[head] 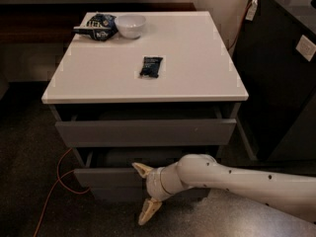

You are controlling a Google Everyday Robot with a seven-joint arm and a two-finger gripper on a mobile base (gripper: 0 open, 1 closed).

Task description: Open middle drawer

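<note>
The grey cabinet has three drawers under a white top (197, 58). The middle drawer (106, 177) stands pulled out a little, with a dark gap showing behind its front. My gripper (145, 190) is at the end of the white arm, just in front of the middle drawer's front panel, right of its centre. It is open: one fingertip (141, 169) is at the panel's top edge, and the other (148, 211) hangs low in front of the bottom drawer. It holds nothing.
The top drawer (145, 131) is also slightly out. On the cabinet top are a white bowl (130, 25), a chip bag (96, 26) and a dark snack packet (150, 66). A black cabinet (284, 73) stands at the right. An orange cable (54, 181) lies on the floor at the left.
</note>
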